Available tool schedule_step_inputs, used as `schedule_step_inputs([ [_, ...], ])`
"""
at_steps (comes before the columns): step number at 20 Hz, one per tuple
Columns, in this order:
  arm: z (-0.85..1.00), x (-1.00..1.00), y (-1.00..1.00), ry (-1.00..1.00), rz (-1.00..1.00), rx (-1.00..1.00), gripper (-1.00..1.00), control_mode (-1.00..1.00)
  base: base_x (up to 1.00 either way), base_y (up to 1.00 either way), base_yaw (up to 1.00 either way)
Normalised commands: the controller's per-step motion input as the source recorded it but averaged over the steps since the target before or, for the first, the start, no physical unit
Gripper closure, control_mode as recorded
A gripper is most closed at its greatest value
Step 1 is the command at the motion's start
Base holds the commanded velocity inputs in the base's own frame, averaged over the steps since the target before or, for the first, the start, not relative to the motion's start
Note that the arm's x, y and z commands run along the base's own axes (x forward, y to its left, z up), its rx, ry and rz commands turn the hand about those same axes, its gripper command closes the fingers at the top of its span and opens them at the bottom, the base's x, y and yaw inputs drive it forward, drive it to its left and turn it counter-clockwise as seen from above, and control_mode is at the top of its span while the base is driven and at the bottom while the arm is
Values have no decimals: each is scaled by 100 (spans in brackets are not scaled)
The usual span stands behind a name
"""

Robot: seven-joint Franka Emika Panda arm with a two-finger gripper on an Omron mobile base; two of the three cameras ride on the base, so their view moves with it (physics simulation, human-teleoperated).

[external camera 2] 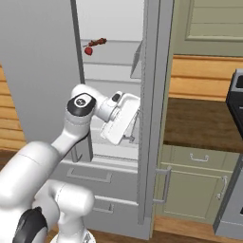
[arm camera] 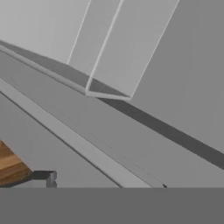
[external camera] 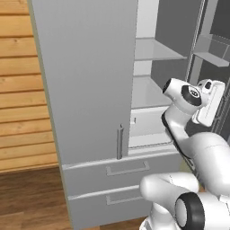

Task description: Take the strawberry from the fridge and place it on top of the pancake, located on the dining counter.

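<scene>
Strawberry [external camera 2: 88, 51]: a tiny bright red berry lying on an upper shelf inside the open fridge, near the left edge of the opening in the right base view; nothing touches it.
Brown-red morsel [external camera 2: 98, 42]: a darker, elongated piece just beside the strawberry, up and to its right on the same shelf.
Fridge [external camera: 85, 90]: tall and matte grey; its left door is closed with a vertical bar handle [external camera: 119, 142] near its lower right corner, its right door is swung open, showing pale shelves and a bin low in the compartment.
Drawers [external camera: 128, 170]: two grey drawers stacked under the doors, each with a horizontal bar handle.
Gripper [external camera 2: 129, 138]: at the end of the white hand, low in the open compartment and well below the strawberry's shelf; the small dark fingers point sideways, to the right, toward the inner side of the open door. The pictures do not settle whether the fingers stand apart or together, and nothing is seen between them.
Hand view: grey fridge panels and a door shelf at a slant, with a patch of wooden floor [arm camera: 11, 168] at the lower left.
Side counter [external camera 2: 201, 121]: dark brown top over pale green cabinets, right of the fridge, under a wood-plank wall.
</scene>
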Motion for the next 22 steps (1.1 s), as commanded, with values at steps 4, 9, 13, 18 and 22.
schedule_step_inputs([
  [4,1,0,40,-14,0,4,-100,-100,0,0,0],
  [9,3,14,93,-27,0,1,-100,-100,0,0,0],
  [13,0,68,100,-41,-11,17,-100,-100,0,0,0],
  [18,-9,59,95,-40,-18,41,-100,-100,0,0,0],
  [22,-52,9,50,-33,-24,80,-100,-100,0,0,0],
])
